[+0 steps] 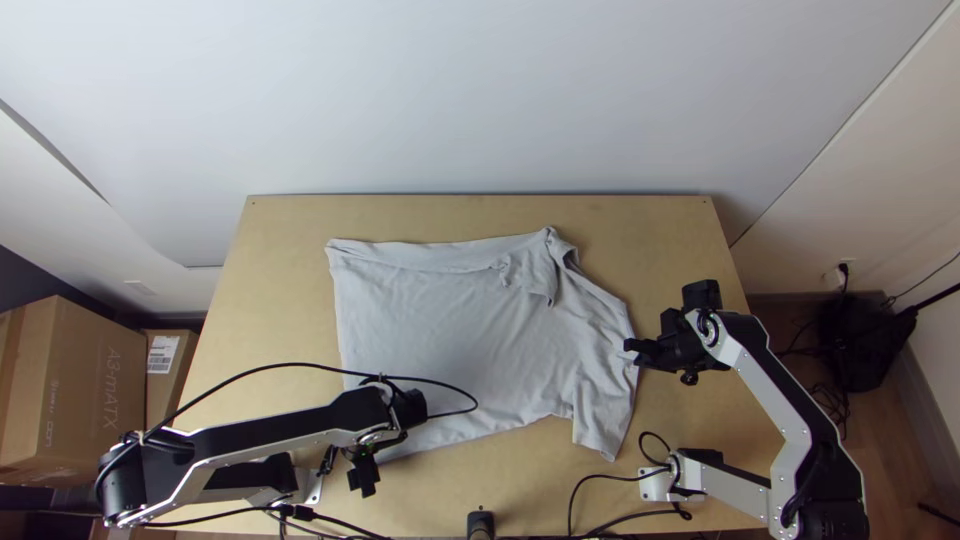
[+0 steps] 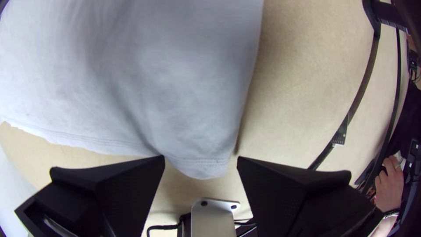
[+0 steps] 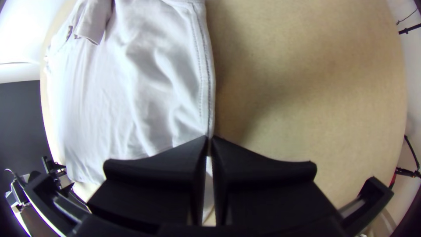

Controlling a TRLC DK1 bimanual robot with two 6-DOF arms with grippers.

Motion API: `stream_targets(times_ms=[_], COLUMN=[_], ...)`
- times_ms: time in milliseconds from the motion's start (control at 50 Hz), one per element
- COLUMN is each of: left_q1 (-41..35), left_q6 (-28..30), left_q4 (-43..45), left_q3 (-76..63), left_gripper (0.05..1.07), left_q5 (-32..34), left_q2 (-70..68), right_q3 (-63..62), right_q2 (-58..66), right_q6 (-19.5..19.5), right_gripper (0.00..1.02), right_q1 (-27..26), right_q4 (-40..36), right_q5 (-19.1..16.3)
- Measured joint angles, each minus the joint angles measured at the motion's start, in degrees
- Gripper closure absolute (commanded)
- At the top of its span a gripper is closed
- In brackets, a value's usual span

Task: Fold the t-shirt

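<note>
close the left gripper point(image 2: 201, 159) squarely over the near left corner of the t-shirt point(image 1: 450, 320), then lift low and evenly. the shirt lies spread, that corner unheld between wide-parted fingers; the right gripper point(image 3: 209, 138) is closed, seemingly pinching its right edge.

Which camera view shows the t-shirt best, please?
The top view: it shows the t-shirt almost whole. The left wrist view shows a hemmed corner; the right wrist view, the collar and an edge at the right tool.
</note>
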Motion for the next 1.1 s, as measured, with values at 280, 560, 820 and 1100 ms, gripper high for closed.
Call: stream_targets(times_ms=[280, 560, 820, 1100], left_q1=[0.0, 11.5, 35.6, 52.7], left_q6=[-1.2, -1.0, -1.0, 0.0], left_q4=[1.7, 3.4, 16.6, 22.4], left_q3=[0.2, 2.7, 8.9, 15.7], left_gripper=[1.05, 1.05, 1.05, 1.05], left_q5=[0.1, 1.7, 2.1, 2.2], left_q2=[0.6, -4.3, -12.2, -13.1], right_q3=[0.9, 3.2, 4.2, 14.9], right_q2=[-0.5, -3.3, -11.1, -9.5], right_q6=[0.0, -1.1, -1.7, -2.7], right_gripper=[1.0, 1.0, 1.0, 1.0], right_q1=[0.0, -0.8, -0.7, 0.2], right_q4=[-1.9, -3.1, 2.8, 7.8], right_q5=[0.0, 0.2, 0.9, 0.9])
